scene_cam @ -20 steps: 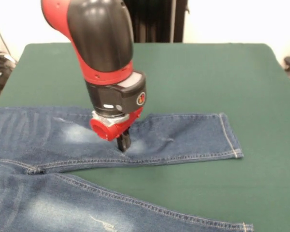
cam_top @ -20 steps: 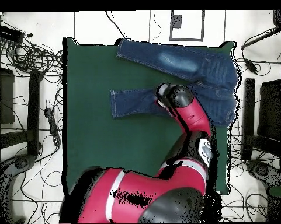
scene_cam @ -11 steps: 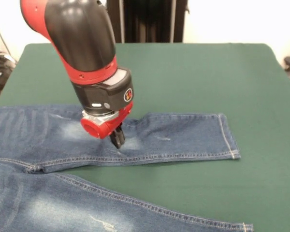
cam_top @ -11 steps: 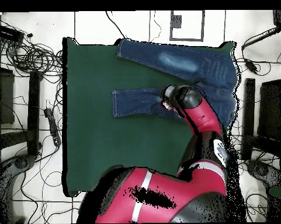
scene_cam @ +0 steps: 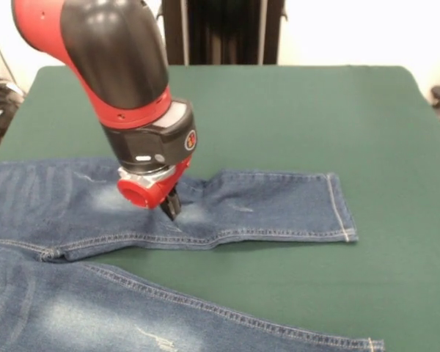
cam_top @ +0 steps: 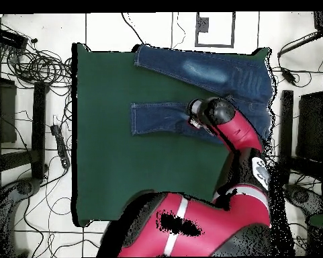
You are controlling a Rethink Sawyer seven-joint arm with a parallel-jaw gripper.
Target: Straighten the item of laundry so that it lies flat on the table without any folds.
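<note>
Gripper tips press down on the jeans, on the far leg's faded patch; closed. Big red arm blocks the leg's upper part. Green table carries both legs, spread apart. Waist runs off frame in front; cables clutter the floor.

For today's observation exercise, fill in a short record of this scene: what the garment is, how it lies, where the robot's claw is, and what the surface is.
garment: blue denim jeans
layout: both legs spread apart on the table, cuffs toward the right in the front view
wrinkles: slight puckering in the upper leg near the claw
claw: tips down on the upper leg's faded patch; shut
surface: dark green table
task state: not yet fully flat
</note>
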